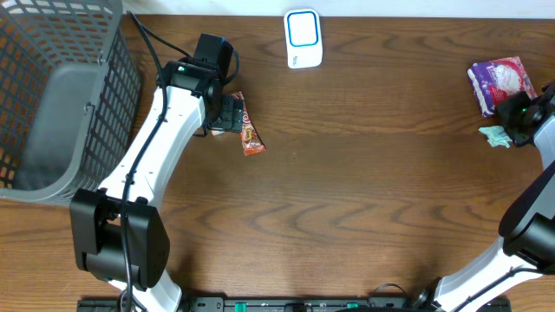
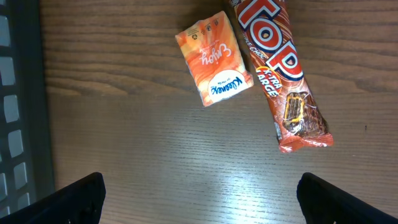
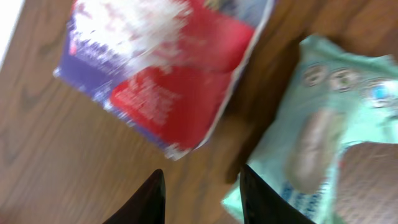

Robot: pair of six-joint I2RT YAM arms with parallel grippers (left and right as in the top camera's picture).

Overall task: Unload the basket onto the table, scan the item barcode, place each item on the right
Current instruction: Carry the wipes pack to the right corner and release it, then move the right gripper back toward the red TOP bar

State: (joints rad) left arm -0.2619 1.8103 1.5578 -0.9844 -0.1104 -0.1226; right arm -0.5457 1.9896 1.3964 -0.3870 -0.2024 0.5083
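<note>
The left gripper (image 2: pixel 200 186) had its two black fingers (image 2: pixel 74 202) pulled as far apart as they go, and it held nothing. Only bare brown wooden table (image 2: pixel 155 137) showed between them. It hung over a long chocolate bar in a shiny orange and brown wrapper (image 2: pixel 280 74) and a small orange paper tissue pack (image 2: pixel 214 59), which lay flat just beside each other on the table. The left arm came from the near left edge and leaned toward the far side, next to a grey wire basket (image 1: pixel 52 87), with its wrist pointing down. The right gripper (image 3: pixel 202 180) had its fingers a little way apart, with wood and a corner of a soft mint green packet between them, and it held nothing too. A purple, red and white plastic packet (image 3: pixel 168 68) lay just past them, and the soft mint green packet (image 3: pixel 323 124) lay beside one finger; whether they touched could not be told. The right arm came up from the near right edge. A white scanner with a blue ring (image 1: pixel 303 39) stood at the far middle of the table, well apart from both grippers.
</note>
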